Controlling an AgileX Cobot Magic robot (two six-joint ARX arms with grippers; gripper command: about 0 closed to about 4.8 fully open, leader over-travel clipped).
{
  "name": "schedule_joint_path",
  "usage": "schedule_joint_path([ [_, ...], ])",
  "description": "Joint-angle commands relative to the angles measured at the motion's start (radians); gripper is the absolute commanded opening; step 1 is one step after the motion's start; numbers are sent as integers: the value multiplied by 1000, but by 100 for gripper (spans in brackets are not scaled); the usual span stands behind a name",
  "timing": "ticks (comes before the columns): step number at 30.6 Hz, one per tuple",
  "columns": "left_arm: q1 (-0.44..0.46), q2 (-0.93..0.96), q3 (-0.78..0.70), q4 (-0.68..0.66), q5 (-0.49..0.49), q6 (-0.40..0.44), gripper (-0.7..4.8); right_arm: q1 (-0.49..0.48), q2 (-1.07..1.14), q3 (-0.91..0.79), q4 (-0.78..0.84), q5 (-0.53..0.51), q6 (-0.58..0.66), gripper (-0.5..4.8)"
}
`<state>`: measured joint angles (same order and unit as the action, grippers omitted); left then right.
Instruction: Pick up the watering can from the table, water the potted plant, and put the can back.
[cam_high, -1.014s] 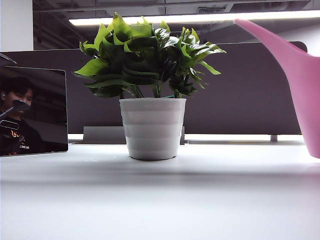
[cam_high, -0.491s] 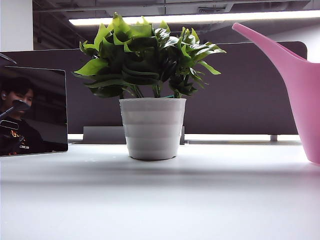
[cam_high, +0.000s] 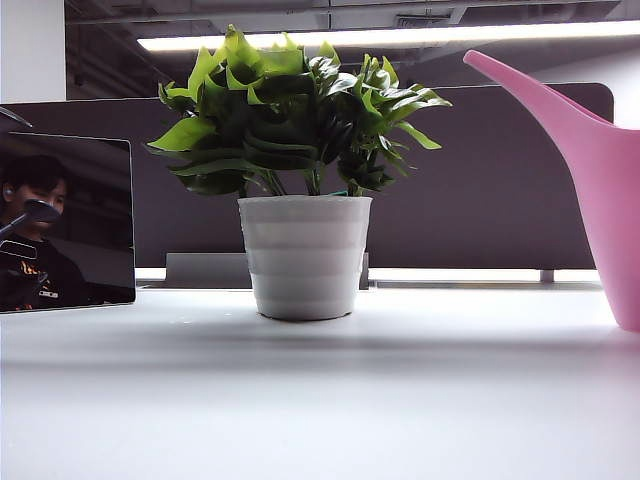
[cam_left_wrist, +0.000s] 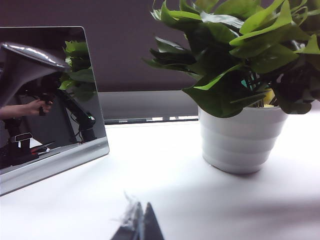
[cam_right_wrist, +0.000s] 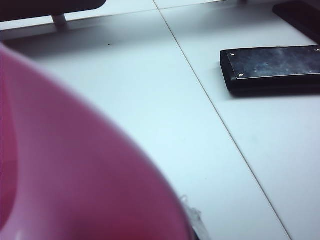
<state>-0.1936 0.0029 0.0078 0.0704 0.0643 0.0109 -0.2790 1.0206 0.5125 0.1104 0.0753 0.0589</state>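
Observation:
The potted plant (cam_high: 305, 255) stands mid-table (cam_high: 320, 400), with bushy green leaves over a white ribbed pot. The left wrist view shows it too (cam_left_wrist: 240, 135). At the right edge of the exterior view is the pink watering can (cam_high: 612, 200), upright, its long spout pointing up-left toward the plant. I cannot tell whether its base touches the table. My right gripper (cam_right_wrist: 150, 235) is shut on the can (cam_right_wrist: 75, 165), which fills the lower left of its view. One fingertip (cam_right_wrist: 196, 222) shows beside the can. My left gripper (cam_left_wrist: 140, 215) is shut and empty, low over the table, short of the pot.
A dark glossy panel (cam_high: 65, 220) leans at the left and reflects a person; the left wrist view also shows this panel (cam_left_wrist: 50, 100). A dark partition (cam_high: 480, 180) runs along the table's back. A flat black box (cam_right_wrist: 272, 67) lies on the table beyond the can.
The watering can has sunk a little toward the table and shifted slightly left. The plant and the left gripper have not moved.

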Motion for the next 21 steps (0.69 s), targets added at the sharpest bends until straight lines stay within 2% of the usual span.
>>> schedule_joint_path([
  [1, 1, 1, 1, 13, 3, 8, -5, 1, -10, 9, 74, -10, 23, -6],
  [6, 1, 1, 1, 13, 3, 8, -5, 2, -10, 9, 69, -19, 23, -2],
  [10, 1, 1, 1, 13, 3, 8, -5, 2, -10, 9, 53, -30, 23, 60],
  [18, 1, 1, 1, 13, 3, 8, -5, 2, -10, 9, 48, -30, 23, 69],
  [21, 1, 1, 1, 13, 3, 8, -5, 2, -10, 9, 45, -30, 23, 125],
])
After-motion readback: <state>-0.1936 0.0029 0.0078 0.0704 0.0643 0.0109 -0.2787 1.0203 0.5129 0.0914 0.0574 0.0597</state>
